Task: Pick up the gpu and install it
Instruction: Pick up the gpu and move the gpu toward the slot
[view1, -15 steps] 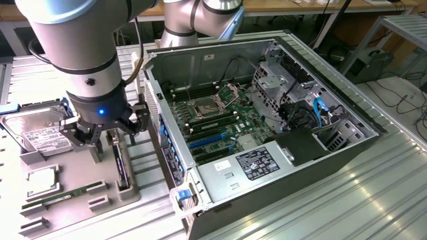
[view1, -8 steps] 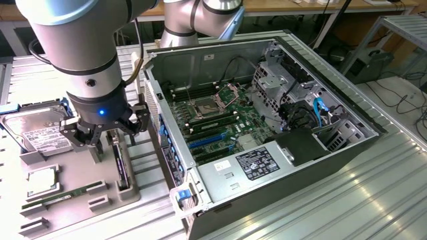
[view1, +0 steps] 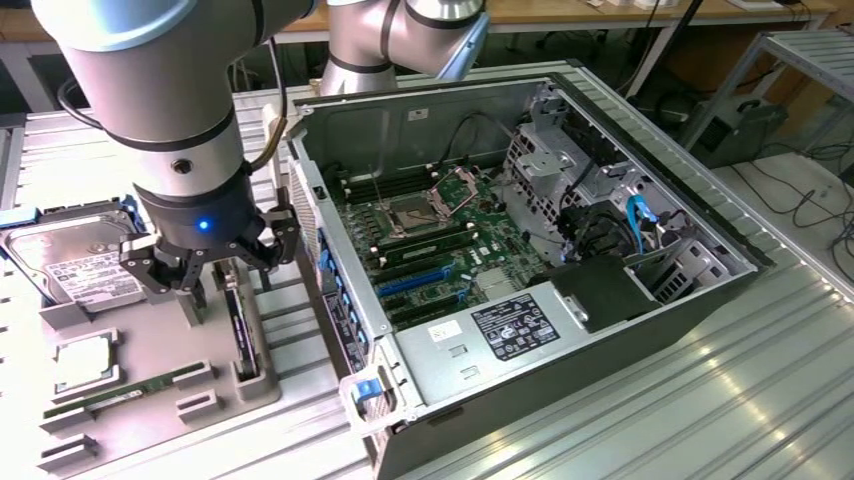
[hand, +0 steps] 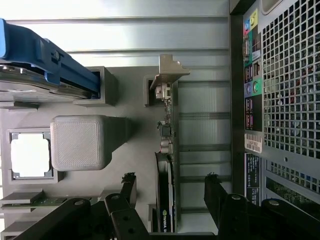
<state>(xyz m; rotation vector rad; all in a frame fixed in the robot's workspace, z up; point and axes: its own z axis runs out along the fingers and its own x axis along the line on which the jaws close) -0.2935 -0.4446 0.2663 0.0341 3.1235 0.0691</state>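
At the exterior view's far left, a grey tray (view1: 160, 350) on the ribbed metal surface (view1: 667, 400) holds each part in its own pocket. This probably keeps every piece at a known spot and angle. The hard drive (view1: 74, 265) is propped at the far end. The processor chip (view1: 83, 360) lies flat nearer, and the memory stick (view1: 127, 392) is closest to the near edge.

Just right of these, the claw (view1: 224, 285) hangs over the tray's right-hand slot, spread as wide as it goes and gripping nothing. The gpu (view1: 243, 325) stands on its long edge in that slot. That posture leaves both broad faces free for a pinch from above.

In the wrist view the card (hand: 166, 145) runs between the two fingers (hand: 129, 187), with a gap on either side and no contact. Its silver bracket (hand: 169, 72) is at the end away from the claw.

Further right lies the computer case (view1: 387, 125), side panel off and open upward. The motherboard (view1: 441, 235) and its blue slots (view1: 411, 283) face up, likely so a card can go straight down.
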